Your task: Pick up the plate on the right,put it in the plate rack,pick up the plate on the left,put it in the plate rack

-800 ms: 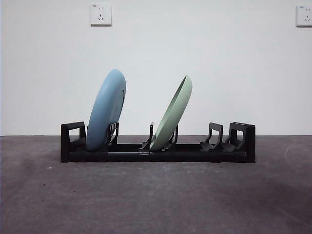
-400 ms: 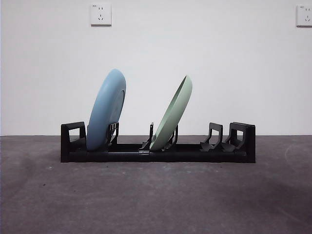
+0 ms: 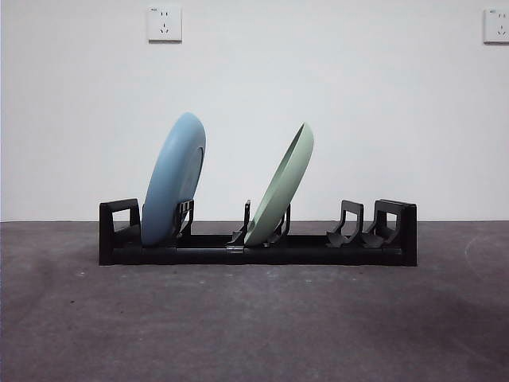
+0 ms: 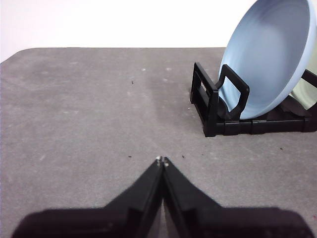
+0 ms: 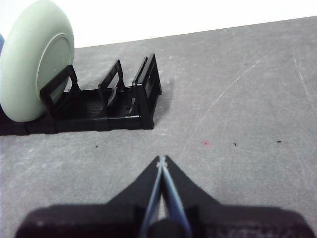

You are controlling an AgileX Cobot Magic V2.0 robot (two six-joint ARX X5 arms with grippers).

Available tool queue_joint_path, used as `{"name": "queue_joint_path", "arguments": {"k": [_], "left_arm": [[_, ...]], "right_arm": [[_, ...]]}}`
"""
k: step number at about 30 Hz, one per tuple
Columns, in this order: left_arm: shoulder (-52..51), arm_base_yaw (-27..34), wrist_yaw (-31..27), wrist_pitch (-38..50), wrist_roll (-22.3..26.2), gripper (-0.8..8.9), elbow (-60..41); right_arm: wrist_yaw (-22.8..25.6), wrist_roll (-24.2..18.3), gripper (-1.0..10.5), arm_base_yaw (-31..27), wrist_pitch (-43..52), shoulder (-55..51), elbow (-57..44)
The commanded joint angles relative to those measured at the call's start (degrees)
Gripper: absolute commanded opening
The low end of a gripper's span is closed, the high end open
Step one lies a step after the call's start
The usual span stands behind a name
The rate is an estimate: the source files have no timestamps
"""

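Note:
The long black plate rack point(image 3: 262, 247) stands across the middle of the table. A blue plate point(image 3: 173, 180) leans upright in its left slots and a pale green plate point(image 3: 281, 185) leans in the middle slots. The left wrist view shows the blue plate point(image 4: 270, 57) in the rack's end point(image 4: 218, 101), with my left gripper point(image 4: 162, 160) shut and empty, well back from it. From the right wrist, the green plate point(image 5: 35, 59) and the rack's other end point(image 5: 143, 94) show, with my right gripper point(image 5: 161, 159) shut and empty, apart from them. Neither arm appears in the front view.
Dark grey table surface point(image 3: 254, 318) stretches in front of the rack. The rack's right slots point(image 3: 350, 227) hold nothing. A white wall with two sockets point(image 3: 164, 23) stands behind.

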Motion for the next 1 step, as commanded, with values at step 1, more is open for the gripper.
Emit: {"name": "queue_joint_path", "arguments": {"k": [1], "left_arm": [[-0.1,0.2,0.3,0.2,0.3,-0.03,-0.9]], "right_arm": [[-0.2,0.5,0.0,0.0,-0.6,0.0,-0.5]]}}
